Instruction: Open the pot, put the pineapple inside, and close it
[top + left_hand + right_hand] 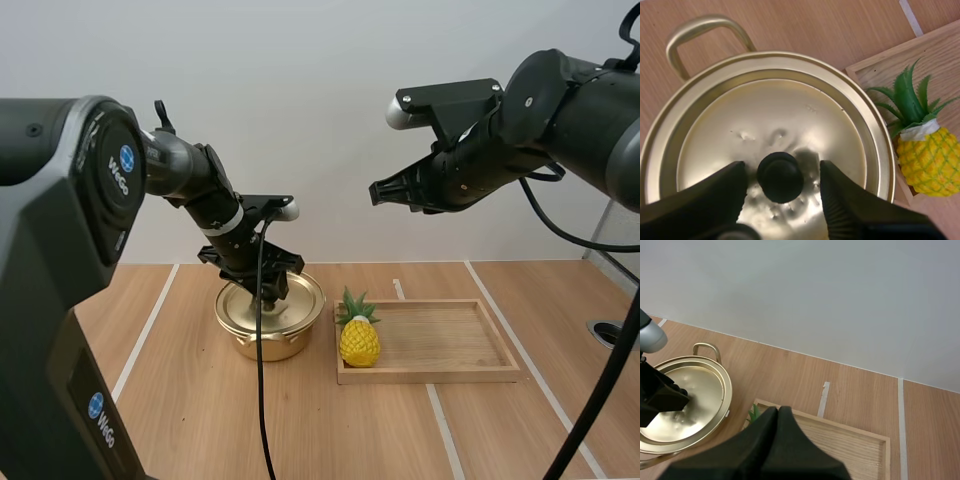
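**Left tool straddles the lid knob; pineapple waits in the tray**

The pot (268, 343), gold-coloured, stands on the tabletop (190, 420) with its lid (765, 120) on and sitting level inside the rim. One loop handle (695, 35) shows on the side away from the left arm.

The left tool (782, 169) is low over the middle of the lid. Its two black fingers (715, 195) are spread apart, one on each side of the black knob (780, 177). A narrow gap of lid shows between the knob and each finger, so they bracket it without pinching it. In the high view the left arm reaches forward and down from its base to that spot.

The pineapple (359, 340) lies on its side with its green leaves pointing to the back, at the left end of the wooden tray (450, 345), in the corner nearest the pot. It is just beside the pot and not touching it. The tray lies flat on the tabletop to the right of the pot.

The right tool (378, 192) hangs high in the air, well above the tabletop and well apart from pot, pineapple and tray. Its fingers lie pressed together as one dark wedge with nothing between them, pointing towards the left side. From the right wrist view that wedge looks down over the tray's near rim, with the lidded pot and the left tool beyond it.
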{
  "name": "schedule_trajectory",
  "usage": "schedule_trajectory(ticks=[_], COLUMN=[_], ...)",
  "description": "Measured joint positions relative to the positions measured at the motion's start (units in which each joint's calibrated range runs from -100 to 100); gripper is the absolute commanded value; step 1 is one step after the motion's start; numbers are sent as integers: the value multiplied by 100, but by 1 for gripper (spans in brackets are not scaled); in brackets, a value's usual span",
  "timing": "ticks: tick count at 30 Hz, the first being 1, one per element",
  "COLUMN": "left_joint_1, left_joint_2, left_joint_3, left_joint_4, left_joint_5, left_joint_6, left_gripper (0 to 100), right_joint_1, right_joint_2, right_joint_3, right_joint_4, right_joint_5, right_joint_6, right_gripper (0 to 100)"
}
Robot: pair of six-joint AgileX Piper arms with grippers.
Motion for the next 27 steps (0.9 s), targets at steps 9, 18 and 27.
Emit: schedule_trajectory(ticks=[9,18,27], left_joint_1=[0,0,0], left_joint_2=[0,-85,-926], left_joint_3=[0,0,-423], left_joint_4=[1,1,1], left_joint_5=[68,-112,-808], left_joint_6=[0,0,-10], left_gripper=[0,0,0], right_joint_1=[0,0,0], right_joint_2=[0,0,0], right_joint_3=[0,0,0], right_joint_4=[0,0,-97], right_joint_5=[0,66,101], right_joint_6=[0,0,0], right_gripper=[0,0,0])
